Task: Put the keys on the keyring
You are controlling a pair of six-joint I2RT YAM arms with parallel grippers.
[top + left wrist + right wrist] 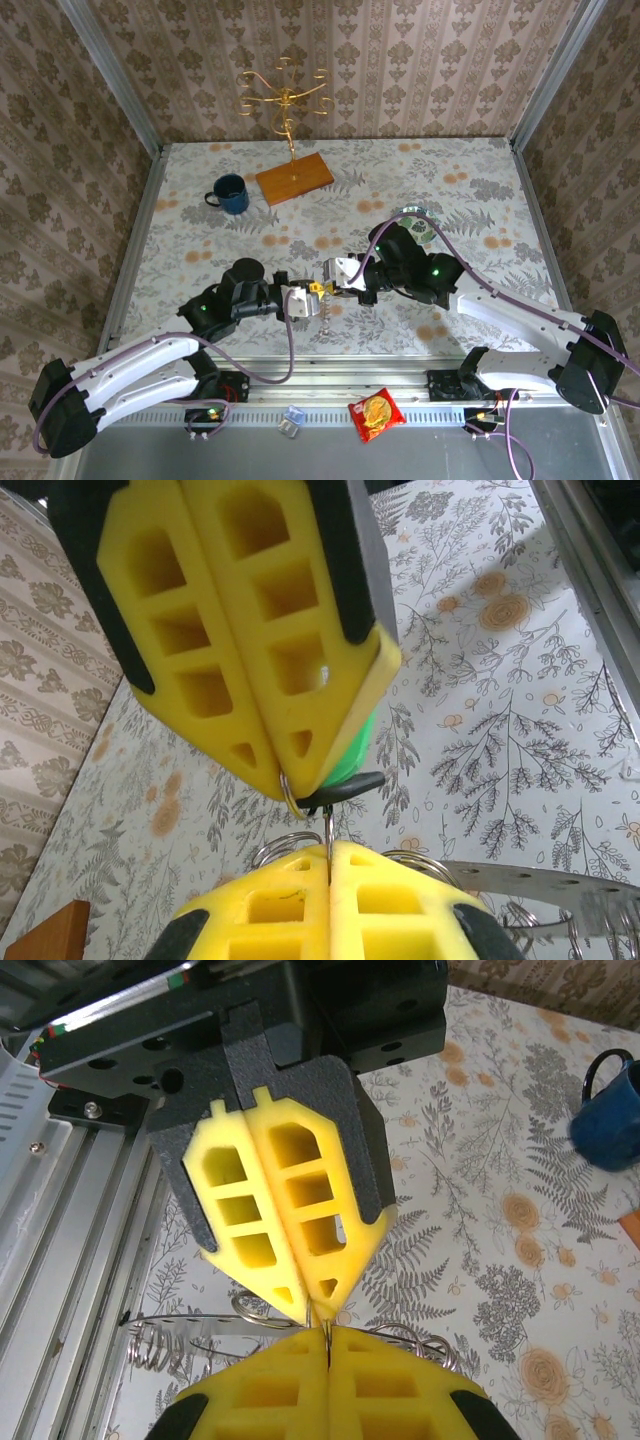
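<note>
keys (353,761) | green head mostly hidden behind right fingers (355,695) | keyring (286,786) sliver showing

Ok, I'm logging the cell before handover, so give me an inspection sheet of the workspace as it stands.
Surface: floral tablecloth, flat, no spills seen.
Job's things: green key at the right gripper's tip; a thin wire, likely the keyring, runs into the left gripper.
Clutter: blue mug, gold stand on a wooden base, snack packet on the near rail, wire loops.
Grippers: left gripper shut on the keyring; right gripper shut on the green key; tips meeting.
Cables: purple cables loop off both arms.
Surroundings: patterned walls.
</note>
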